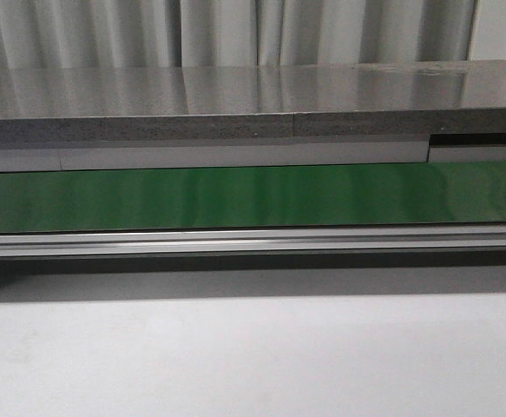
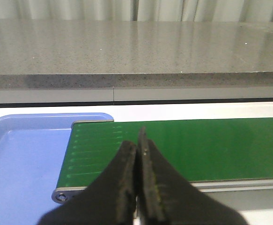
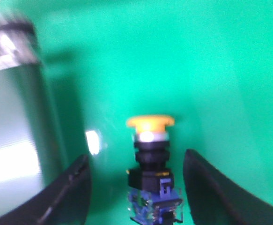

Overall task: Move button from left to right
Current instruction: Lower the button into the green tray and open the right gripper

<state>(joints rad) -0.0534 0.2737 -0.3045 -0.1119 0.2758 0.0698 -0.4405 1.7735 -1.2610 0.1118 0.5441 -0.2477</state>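
Between the fingers of my right gripper [image 3: 136, 187] sits the button [image 3: 151, 161]: round yellow-orange cap, silver collar, black ribbed neck, black blocky body, with a blue and clear plastic part at the end nearest the wrist. Jaws spread wide, a dark curved finger [image 3: 63, 194] on each side, both clear of the button, gripping nothing. Button rests on the green belt [image 3: 183, 61], smooth and slightly glossy; view is blurred, so finer detail I can't tell. Off to one side of the fingers a shiny metal rail [image 3: 14, 140] edges the belt.

My left gripper [image 2: 138, 154] has its black, rough-faced fingers pressed together, nothing between them. Just past the tips is the belt's end with its roller, and beside that a blue plastic tray [image 2: 14, 168], smooth with rounded corners, nothing visible in it. Farther out, a grey speckled counter [image 2: 136, 51], then pale curtains.

Front view shows only belt, aluminium rail, counter, white table [image 1: 253, 356]; neither gripper nor button visible there.
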